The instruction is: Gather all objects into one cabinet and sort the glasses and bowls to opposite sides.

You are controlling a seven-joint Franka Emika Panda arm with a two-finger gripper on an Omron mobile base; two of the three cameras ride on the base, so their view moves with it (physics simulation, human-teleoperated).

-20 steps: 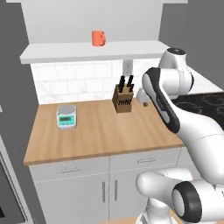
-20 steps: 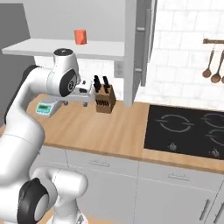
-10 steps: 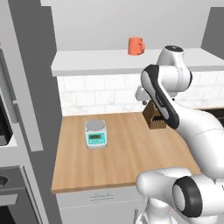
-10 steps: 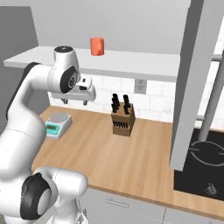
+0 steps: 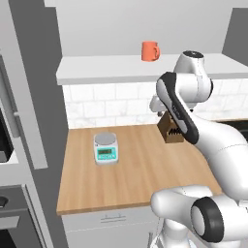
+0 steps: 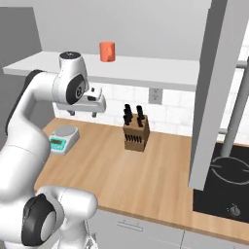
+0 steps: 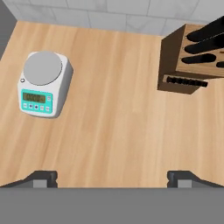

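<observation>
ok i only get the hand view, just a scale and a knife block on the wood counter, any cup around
observer: yes, an orange-red mug stands on the shelf above the counter.
operator: is the gripper near it
observer: no, the gripper hangs open below the shelf, over the counter, holding nothing.
operator: what's past the knife block on the right
observer: a black hob set into the counter, to the right of the knife block.
</observation>
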